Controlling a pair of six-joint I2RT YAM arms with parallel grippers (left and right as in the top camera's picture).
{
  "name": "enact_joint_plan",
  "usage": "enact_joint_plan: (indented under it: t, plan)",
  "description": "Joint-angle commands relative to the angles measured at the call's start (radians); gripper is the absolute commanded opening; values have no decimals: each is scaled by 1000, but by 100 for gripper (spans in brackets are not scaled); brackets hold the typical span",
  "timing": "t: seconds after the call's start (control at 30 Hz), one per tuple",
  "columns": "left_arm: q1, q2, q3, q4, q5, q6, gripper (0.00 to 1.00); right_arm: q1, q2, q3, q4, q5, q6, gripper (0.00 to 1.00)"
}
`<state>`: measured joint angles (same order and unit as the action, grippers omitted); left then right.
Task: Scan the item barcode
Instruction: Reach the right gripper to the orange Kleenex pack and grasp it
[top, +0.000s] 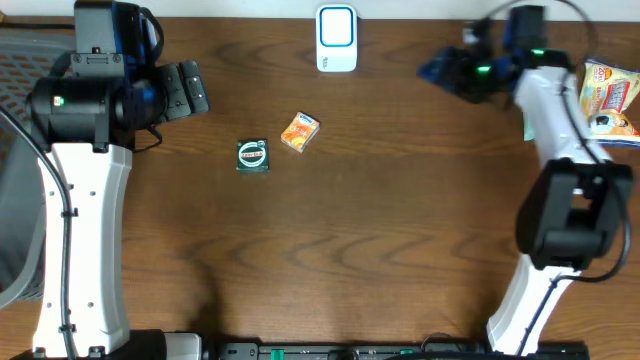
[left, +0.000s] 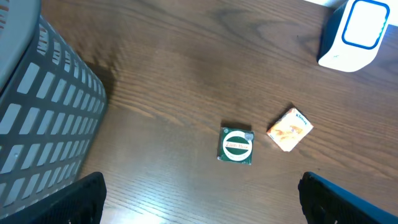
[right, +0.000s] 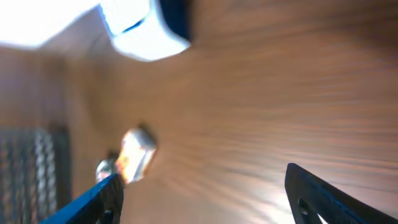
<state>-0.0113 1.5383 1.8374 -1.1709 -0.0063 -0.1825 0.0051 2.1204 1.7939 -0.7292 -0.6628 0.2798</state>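
Two small items lie mid-table: a green square packet (top: 252, 155) (left: 237, 145) and an orange packet (top: 300, 132) (left: 290, 129), a little apart. The white and blue scanner (top: 337, 38) (left: 351, 34) stands at the far edge behind them. My left gripper (top: 190, 88) (left: 199, 202) is open and empty, left of the packets. My right gripper (top: 440, 70) (right: 205, 199) is open and empty, above the table to the right of the scanner. Its view is blurred; the orange packet (right: 137, 155) and the scanner (right: 143, 28) show beyond its fingers.
A grey mesh basket (top: 20, 70) (left: 43, 124) stands at the table's left edge. Snack bags (top: 610, 100) lie at the far right, beside the right arm.
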Motion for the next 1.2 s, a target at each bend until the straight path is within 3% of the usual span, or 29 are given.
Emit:
enact_joint_plan:
  t: [0.0, 0.1, 0.3, 0.47, 0.7, 1.17]
  plan:
    - [0, 5, -1, -3, -5, 3, 98, 121, 10, 8, 1, -3, -15, 75]
    - [0, 5, -1, -3, -5, 3, 98, 224, 10, 8, 1, 127, 35, 72]
    - [0, 5, -1, -3, -5, 3, 98, 393, 10, 8, 1, 317, 289, 67]
    - [0, 5, -1, -3, -5, 3, 98, 471, 10, -8, 18, 425, 384, 69]
    - [0, 5, -1, -3, -5, 3, 98, 499, 10, -79, 121, 455, 489, 72]
    - [0, 5, -1, -3, -5, 3, 98, 526, 10, -307, 448, 454, 626, 59]
